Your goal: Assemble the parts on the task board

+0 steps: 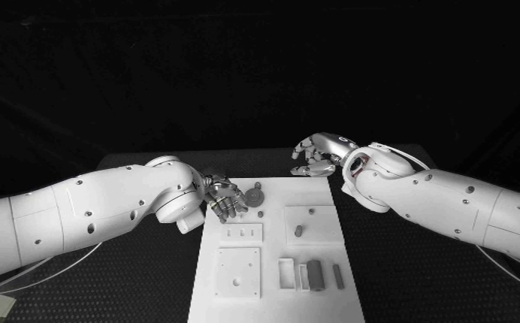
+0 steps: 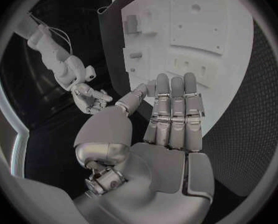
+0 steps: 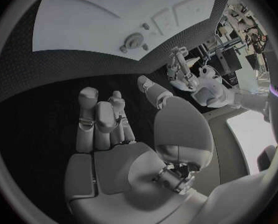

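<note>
Left hand (image 1: 225,197) hung over the board's (image 1: 271,293) far left corner, fingers straight and close together, holding a small part between thumb and fingers. Right hand (image 1: 316,155) sat off the board past its far edge over the black table (image 1: 401,278), fingers loosely curled and apart, apparently empty. A round part (image 1: 255,195) lay just beside the left fingers. Grey blocks (image 1: 314,274) lay at the board's near right.
</note>
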You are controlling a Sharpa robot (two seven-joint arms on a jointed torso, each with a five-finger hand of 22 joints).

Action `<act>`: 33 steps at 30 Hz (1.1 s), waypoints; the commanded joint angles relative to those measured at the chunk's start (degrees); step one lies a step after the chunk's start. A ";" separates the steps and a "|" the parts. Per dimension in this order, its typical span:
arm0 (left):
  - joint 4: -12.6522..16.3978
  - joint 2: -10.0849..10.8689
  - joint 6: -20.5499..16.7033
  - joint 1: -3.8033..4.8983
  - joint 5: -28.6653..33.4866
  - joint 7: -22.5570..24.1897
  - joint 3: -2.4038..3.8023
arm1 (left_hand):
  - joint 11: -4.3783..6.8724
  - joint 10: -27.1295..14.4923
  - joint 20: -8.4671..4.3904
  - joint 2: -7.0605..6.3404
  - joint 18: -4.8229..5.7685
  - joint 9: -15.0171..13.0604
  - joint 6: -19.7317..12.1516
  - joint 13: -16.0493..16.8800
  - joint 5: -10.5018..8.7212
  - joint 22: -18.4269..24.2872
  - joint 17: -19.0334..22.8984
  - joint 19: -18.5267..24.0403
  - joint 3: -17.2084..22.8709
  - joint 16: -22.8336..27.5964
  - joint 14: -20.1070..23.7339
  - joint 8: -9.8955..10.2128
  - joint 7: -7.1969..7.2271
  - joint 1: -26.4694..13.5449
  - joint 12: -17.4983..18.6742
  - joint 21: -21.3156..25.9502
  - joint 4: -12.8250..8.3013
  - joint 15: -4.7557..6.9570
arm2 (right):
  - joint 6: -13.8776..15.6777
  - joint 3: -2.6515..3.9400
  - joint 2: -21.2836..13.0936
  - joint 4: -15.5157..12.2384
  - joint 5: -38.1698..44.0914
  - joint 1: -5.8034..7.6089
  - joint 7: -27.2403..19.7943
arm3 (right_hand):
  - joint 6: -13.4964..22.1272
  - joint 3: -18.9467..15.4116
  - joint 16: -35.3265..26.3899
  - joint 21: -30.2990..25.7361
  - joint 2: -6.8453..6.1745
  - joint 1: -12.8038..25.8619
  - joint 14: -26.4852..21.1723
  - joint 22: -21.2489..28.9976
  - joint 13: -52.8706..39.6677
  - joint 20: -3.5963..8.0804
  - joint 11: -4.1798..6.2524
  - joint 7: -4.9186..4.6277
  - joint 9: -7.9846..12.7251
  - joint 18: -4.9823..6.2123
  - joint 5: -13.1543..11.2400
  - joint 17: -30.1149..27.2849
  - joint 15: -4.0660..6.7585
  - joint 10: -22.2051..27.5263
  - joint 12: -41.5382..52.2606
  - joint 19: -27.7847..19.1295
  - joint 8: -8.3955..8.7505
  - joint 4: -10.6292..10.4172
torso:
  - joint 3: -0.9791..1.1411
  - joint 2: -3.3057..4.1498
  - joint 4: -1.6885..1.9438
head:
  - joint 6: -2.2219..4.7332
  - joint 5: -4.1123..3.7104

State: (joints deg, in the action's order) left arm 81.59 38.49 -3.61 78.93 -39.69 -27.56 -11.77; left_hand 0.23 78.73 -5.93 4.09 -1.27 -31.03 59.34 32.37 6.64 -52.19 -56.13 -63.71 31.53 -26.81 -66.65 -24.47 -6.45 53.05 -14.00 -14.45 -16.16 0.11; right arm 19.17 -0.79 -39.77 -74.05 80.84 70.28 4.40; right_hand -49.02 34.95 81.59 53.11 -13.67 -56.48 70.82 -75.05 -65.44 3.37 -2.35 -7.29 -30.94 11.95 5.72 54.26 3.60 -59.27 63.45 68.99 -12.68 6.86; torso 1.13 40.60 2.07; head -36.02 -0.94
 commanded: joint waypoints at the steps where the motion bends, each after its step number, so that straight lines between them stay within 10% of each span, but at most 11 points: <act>1: -0.57 -0.88 3.78 0.04 -10.10 -3.80 0.04 | 0.01 -0.38 -0.13 0.52 -0.47 -0.59 2.49 0.34 0.36 -0.27 -0.07 -0.26 0.25 -0.38 -0.13 -0.23 2.43 -0.03 -0.37 -0.32 0.06 0.30 | 1.94 0.42 -0.09 0.61 -2.68 -0.01 -0.96 | 1.31 -0.06 0.15 -0.16 0.19 -0.56 -0.13 -0.66 0.07 0.03 -0.38 -1.95 0.01 3.05 0.01 0.07 -0.06 -0.17 0.18 0.00 -0.04 -0.47 | -0.06 0.02 0.12 | -0.30 -0.05; 12: -3.74 -4.17 6.83 -0.16 -19.22 -5.07 -1.86 | 0.25 -0.62 -0.34 0.47 -0.53 -2.02 2.60 1.41 0.29 -1.14 -0.23 -0.57 0.37 -1.18 -0.31 -0.36 2.60 -0.31 -1.65 -0.61 0.14 0.52 | 1.98 2.11 0.27 1.20 -3.68 -0.01 -1.15 | 1.24 -0.13 0.17 -0.15 0.30 -0.57 -0.11 -0.69 0.14 0.03 -0.35 -1.93 0.02 3.05 0.00 0.08 -0.03 -0.20 0.23 0.02 -0.07 -0.61 | -0.12 0.05 0.01 | -1.26 -0.06; 33: -7.00 -7.01 8.32 -3.27 -18.51 -4.69 -1.82 | 0.46 -0.87 -0.49 0.72 -0.54 -3.36 2.81 2.33 0.26 -1.91 -0.35 -0.77 0.32 -1.96 -0.40 -0.48 2.79 -1.04 -2.87 -0.74 0.41 0.68 | 1.37 2.48 0.77 0.95 -3.76 0.01 -1.05 | 1.25 -0.24 0.18 -0.15 0.40 -0.63 -0.10 -0.72 0.23 0.04 -0.33 -1.91 0.05 3.05 -0.01 0.09 0.00 -0.20 0.28 0.03 -0.05 -0.73 | -0.20 0.10 0.02 | -2.61 -0.89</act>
State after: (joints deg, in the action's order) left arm 74.63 31.64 3.70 75.71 -58.12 -32.36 -13.62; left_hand 0.72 78.20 -6.34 4.49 -1.10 -34.34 59.30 34.69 6.81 -54.09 -56.43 -64.12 31.75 -28.49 -67.06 -24.69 -6.41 52.03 -16.64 -14.92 -15.93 0.51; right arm 20.75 1.65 -39.08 -72.99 77.19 70.29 3.84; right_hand -49.02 34.79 81.59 53.11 -13.50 -56.66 70.83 -75.05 -65.28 3.15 -2.35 -7.72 -30.94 11.94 5.72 54.26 3.60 -59.27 63.45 68.79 -12.68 6.40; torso 0.94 40.70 2.09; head -38.50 -1.74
